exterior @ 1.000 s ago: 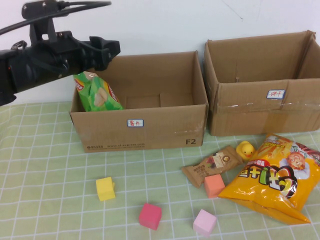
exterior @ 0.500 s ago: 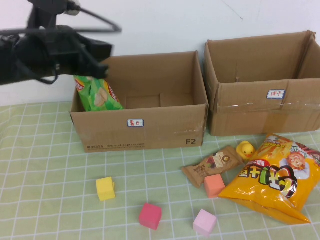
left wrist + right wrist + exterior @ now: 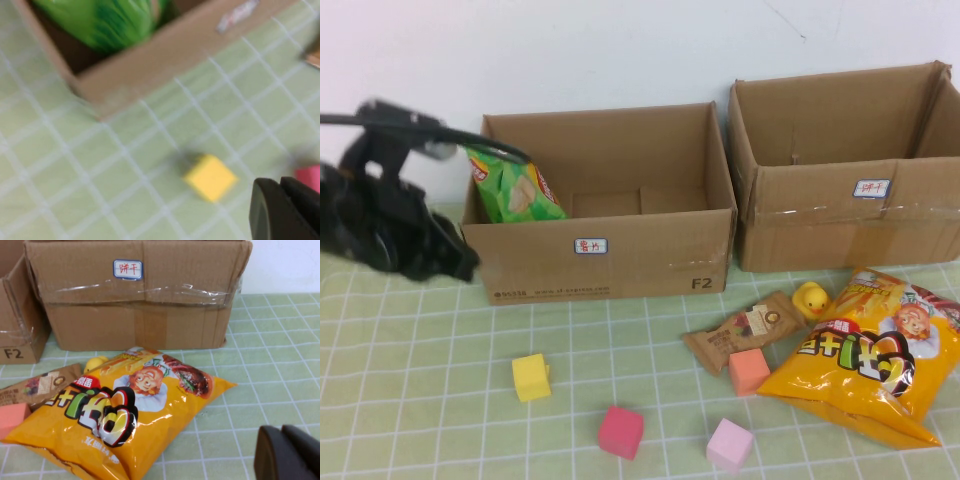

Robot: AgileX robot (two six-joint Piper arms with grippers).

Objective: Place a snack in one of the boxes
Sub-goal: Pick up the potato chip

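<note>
Two brown cardboard boxes stand at the back, the left box (image 3: 620, 262) and the right box (image 3: 820, 220), each with a small label. A green snack bag (image 3: 513, 188) leans upright inside the left box's left end. My left gripper (image 3: 466, 266) hangs well above the table just outside that box's left front corner, shut and empty; its wrist view shows the gripper (image 3: 283, 196) above the cloth near a yellow cube (image 3: 210, 177). An orange chip bag (image 3: 865, 355) and a brown snack bar (image 3: 740, 330) lie in front of the right box. My right gripper (image 3: 283, 442) is shut, near the orange bag (image 3: 125, 410).
On the green checked cloth lie a yellow cube (image 3: 531, 377), a red cube (image 3: 620, 431), a pink cube (image 3: 730, 445) and a salmon cube (image 3: 748, 371). A rubber duck (image 3: 810, 299) sits beside the snack bar. The right arm is outside the high view.
The left arm came down from above the left box's rim to well above the cloth left of the box, and its jaws closed. The green bag stays in the box.
</note>
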